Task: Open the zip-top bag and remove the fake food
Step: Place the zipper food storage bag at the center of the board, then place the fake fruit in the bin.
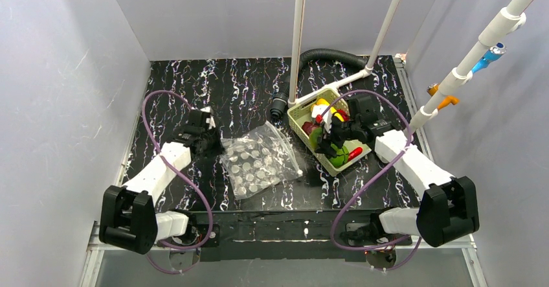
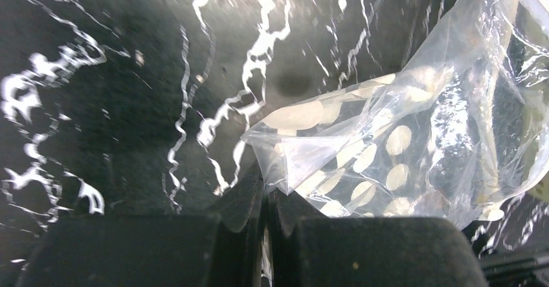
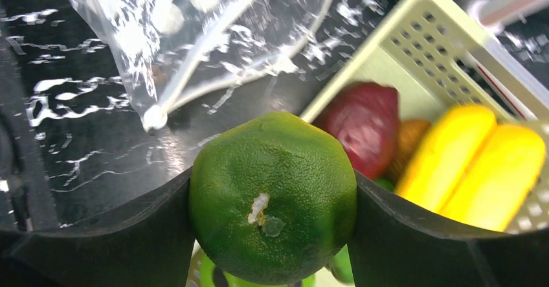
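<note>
The zip-top bag (image 1: 259, 160) lies crumpled and flat on the black marbled table between the arms; its clear plastic and white dots fill the right of the left wrist view (image 2: 401, 138). My left gripper (image 2: 268, 186) is shut on the bag's far corner, at the bag's left edge (image 1: 210, 141). My right gripper (image 3: 272, 183) is shut on a green round fruit (image 3: 272, 196) and holds it over the pale green basket (image 3: 414, 47). In the basket lie a yellow banana (image 3: 472, 164), a dark red fruit (image 3: 366, 128) and a red chili (image 1: 355, 153).
The basket (image 1: 304, 105) stands right of the bag, by a black corrugated hose (image 1: 330, 55) and white pipes (image 1: 298, 41). Grey walls close in the left, back and right. Purple cables loop beside both arms.
</note>
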